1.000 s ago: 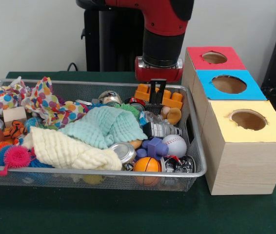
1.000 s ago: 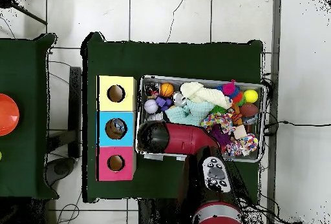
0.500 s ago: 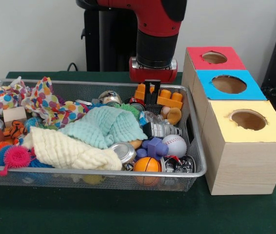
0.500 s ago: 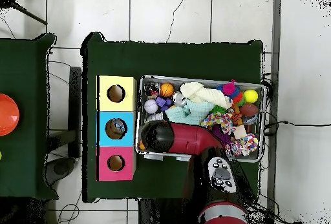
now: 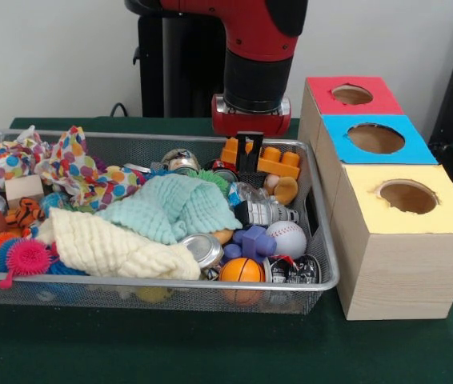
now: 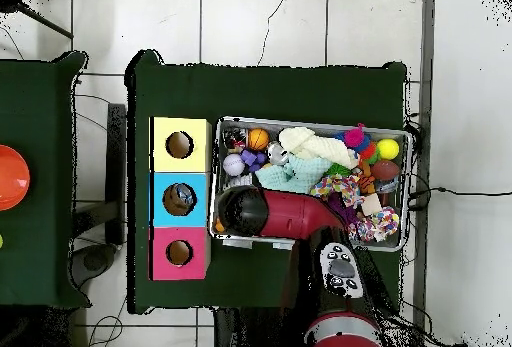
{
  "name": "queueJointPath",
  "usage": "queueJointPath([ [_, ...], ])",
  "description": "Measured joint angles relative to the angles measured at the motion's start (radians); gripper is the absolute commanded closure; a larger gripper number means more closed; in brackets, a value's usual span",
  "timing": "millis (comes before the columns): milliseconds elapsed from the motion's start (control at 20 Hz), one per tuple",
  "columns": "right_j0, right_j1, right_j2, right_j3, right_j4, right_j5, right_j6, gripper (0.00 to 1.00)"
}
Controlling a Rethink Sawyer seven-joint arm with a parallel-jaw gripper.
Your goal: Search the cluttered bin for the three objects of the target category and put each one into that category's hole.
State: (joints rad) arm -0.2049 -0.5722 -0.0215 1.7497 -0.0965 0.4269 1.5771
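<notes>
Keeping the whole jumble inside the wire bin (image 5: 322, 280), probably so that nothing is rolling off the table during the search. Lining up the three boxes just beside the bin's end, the yellow-topped box (image 5: 406, 232) nearest the camera, the blue-topped box (image 5: 338, 132) behind it and the red-topped box (image 5: 322, 92) at the back, each showing one round hole on top, so that a drop is needing only a short carry. Bringing the red arm (image 5: 258, 48) slightly sideways at the bin's far corner, next to the boxes. Leaving the mint cloth (image 5: 170, 208) and the cream cloth (image 5: 106, 248) spread over the middle, likely hiding other pieces underneath.

Hanging the gripper (image 5: 249, 154) low at the orange building block (image 5: 278, 162), apparently touching or overlapping it from the front view; being covered by the arm from overhead. Keeping the pincer shut, and not gripping the block.

Taking that block as the likely target: bright orange plastic, studded on top, lying against the bin's back wall, rigid and easy to pinch across its width.
</notes>
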Motion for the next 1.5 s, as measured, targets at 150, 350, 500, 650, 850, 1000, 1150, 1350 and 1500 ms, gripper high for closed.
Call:
queueJointPath([
  [150,0.002,0.001,0.000,0.000,0.000,0.000,0.000,1.00],
  [350,0.002,0.005,0.000,0.000,0.000,0.000,0.000,1.00],
  [500,0.002,0.011,0.000,-0.001,0.000,0.000,0.000,1.00],
  [650,0.002,0.020,0.000,-0.001,0.000,0.000,0.000,0.00],
  [850,0.002,0.021,0.000,-0.001,0.000,0.000,0.000,0.00],
  [1000,0.002,0.021,0.000,-0.004,0.000,0.000,0.000,0.00],
  [1150,0.002,0.021,0.000,-0.006,0.000,0.000,0.000,0.00],
  [1350,0.002,0.022,0.000,-0.006,0.000,0.000,0.000,0.00],
  [1500,-0.002,0.022,0.000,-0.006,0.000,0.000,0.000,0.00],
])
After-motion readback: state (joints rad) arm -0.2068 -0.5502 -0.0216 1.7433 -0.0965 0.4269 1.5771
